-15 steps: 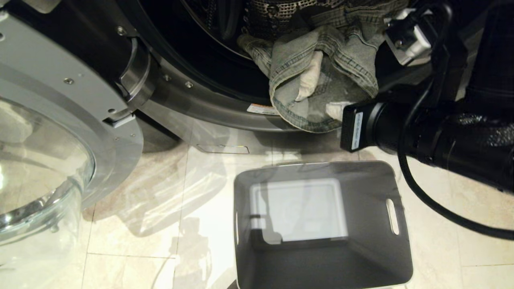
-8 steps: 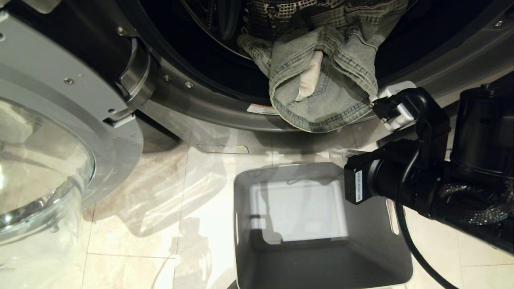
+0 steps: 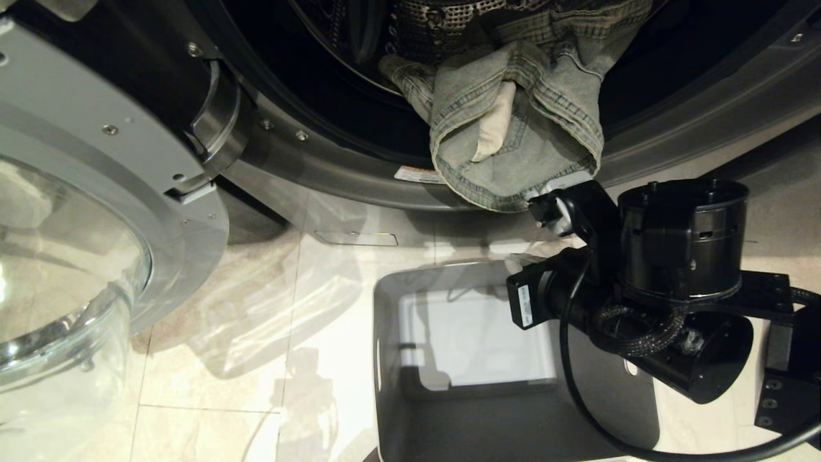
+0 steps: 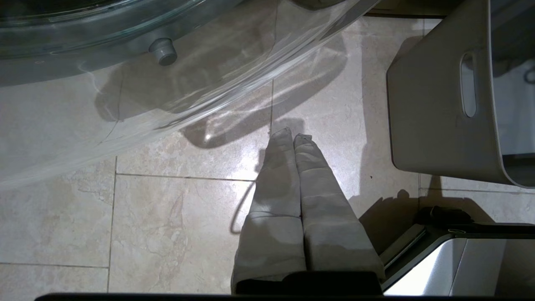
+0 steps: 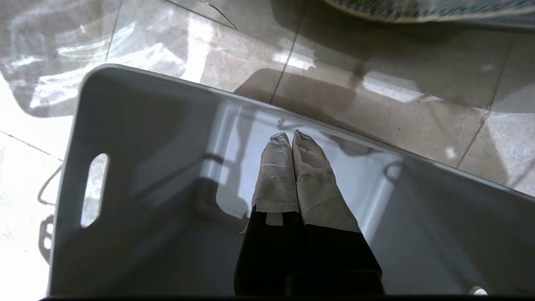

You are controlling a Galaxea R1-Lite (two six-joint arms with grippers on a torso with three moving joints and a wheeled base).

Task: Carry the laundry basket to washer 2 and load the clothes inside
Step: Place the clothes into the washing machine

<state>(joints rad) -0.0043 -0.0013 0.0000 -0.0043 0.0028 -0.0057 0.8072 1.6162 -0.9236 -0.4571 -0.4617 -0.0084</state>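
The clothes (image 3: 513,128), a pale washed denim garment, hang over the lip of washer 2 (image 3: 333,160), partly inside the perforated drum and partly draped down its front. The grey laundry basket (image 3: 391,359) stands empty on the floor below the opening. My right arm (image 3: 680,244) reaches over the basket's right half. In the right wrist view, my right gripper (image 5: 291,136) is shut with nothing in it, above the basket's bare bottom (image 5: 138,167). My left gripper (image 4: 292,133) is shut and empty over the floor tiles, beside the basket's outer wall (image 4: 430,117).
The washer's round glass door (image 3: 58,269) stands swung open at the left, reaching low over the floor near my left gripper. Glossy beige tiles (image 3: 244,359) lie between door and basket. A black cable (image 3: 577,398) from my right arm loops over the basket.
My right arm has drawn back from the drum mouth, down and over the basket. The denim stays hanging on the washer's lip. The left arm has not moved.
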